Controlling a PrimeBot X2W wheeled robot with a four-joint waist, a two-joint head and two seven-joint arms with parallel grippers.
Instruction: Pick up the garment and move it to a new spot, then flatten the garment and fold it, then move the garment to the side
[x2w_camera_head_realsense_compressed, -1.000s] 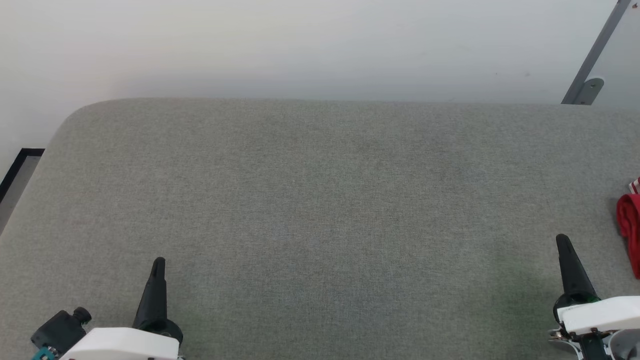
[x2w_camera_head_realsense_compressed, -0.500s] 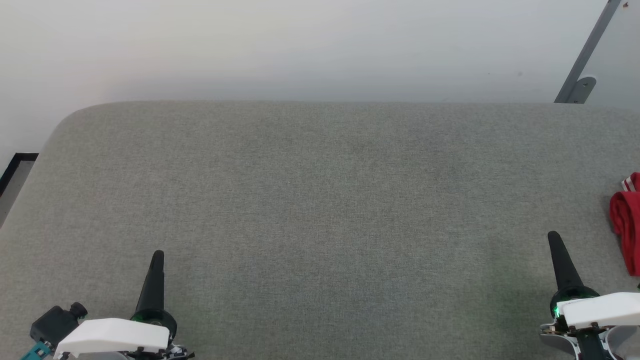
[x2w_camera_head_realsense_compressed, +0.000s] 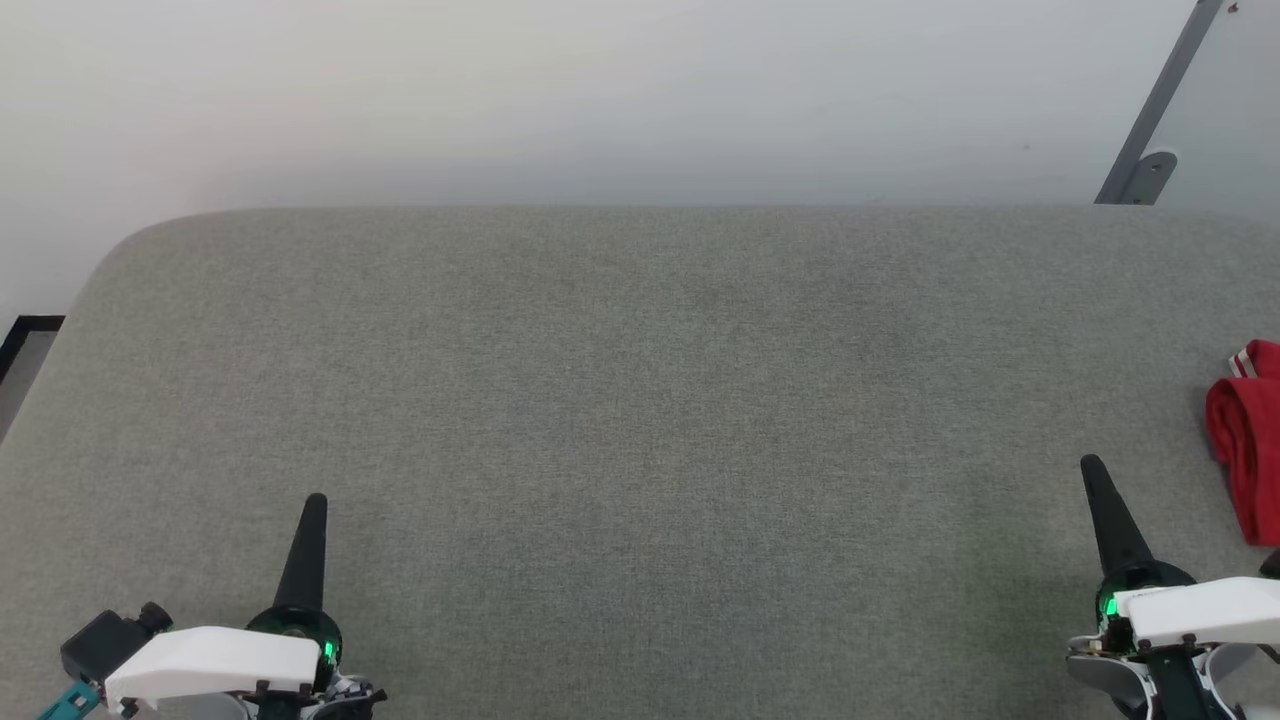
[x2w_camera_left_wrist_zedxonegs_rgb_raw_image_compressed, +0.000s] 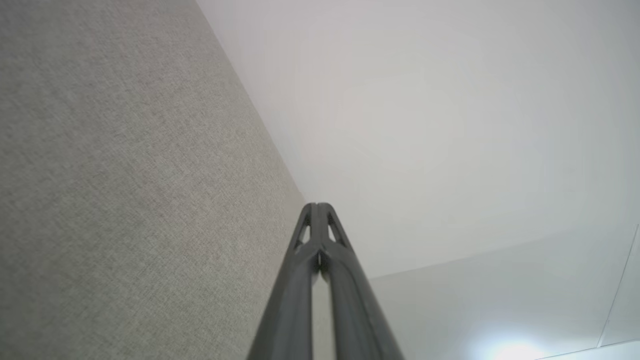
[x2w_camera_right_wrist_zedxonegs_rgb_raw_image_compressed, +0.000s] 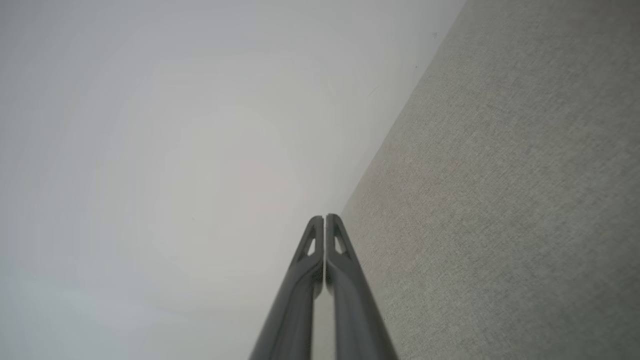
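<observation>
The garment (x2w_camera_head_realsense_compressed: 1248, 440) lies folded at the head view's right edge, red with a bit of white-striped trim at its top; most of it is cut off by the frame. My right gripper (x2w_camera_head_realsense_compressed: 1090, 468) stands left of it, apart from it, shut with nothing held. At the lower left my left gripper (x2w_camera_head_realsense_compressed: 315, 503) is shut and empty too. In the left wrist view the left gripper (x2w_camera_left_wrist_zedxonegs_rgb_raw_image_compressed: 317, 206) shows its fingertips pressed together. The right gripper (x2w_camera_right_wrist_zedxonegs_rgb_raw_image_compressed: 324, 218) in the right wrist view looks the same.
A grey fabric table (x2w_camera_head_realsense_compressed: 640, 400) spreads across the head view, its far edge along a pale wall (x2w_camera_head_realsense_compressed: 600, 90). A grey metal bracket (x2w_camera_head_realsense_compressed: 1140, 130) slants at the upper right. A dark-framed floor strip (x2w_camera_head_realsense_compressed: 25, 345) shows past the table's left corner.
The camera has turned a little to the right, so more of the garment shows. Both grippers stay shut and sit slightly higher in the picture.
</observation>
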